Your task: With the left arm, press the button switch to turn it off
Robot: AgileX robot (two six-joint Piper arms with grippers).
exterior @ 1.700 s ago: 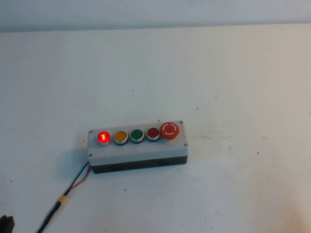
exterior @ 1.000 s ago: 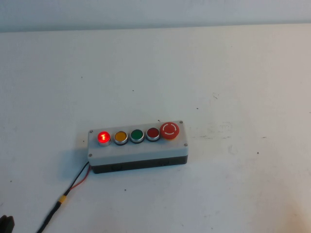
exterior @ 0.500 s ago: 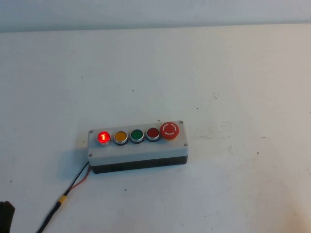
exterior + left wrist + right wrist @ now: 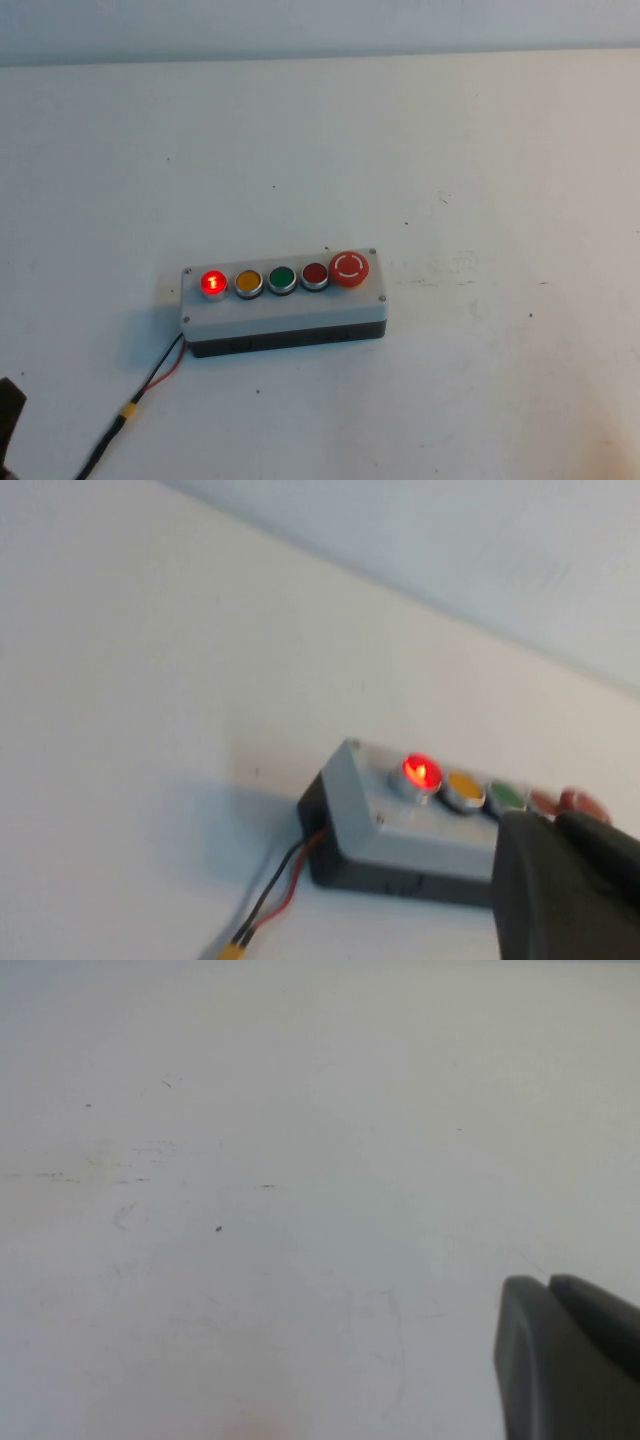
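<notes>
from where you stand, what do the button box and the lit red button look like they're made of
Grey box: looks like matte moulded plastic, pale lid on a darker base, screws at the corners. Button switch: translucent red cap, probably plastic since it glows, in a shiny, metal-looking silver ring. The left gripper sits near the box; the right gripper is over bare table.

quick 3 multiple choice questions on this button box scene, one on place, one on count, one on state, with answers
1. Where is the left gripper in the high view?
A. over the box
B. at the table's near left edge
C. behind the box

2. How many buttons sit on the grey box?
A. three
B. four
C. five

3. The button switch beside the yellow button is:
A. lit
B. dark
C. covered

Answers: 1 B, only a black tip shows there, far from the box; 2 C, five stand in one row; 3 A, it glows red. The right gripper faces bare table.
</notes>
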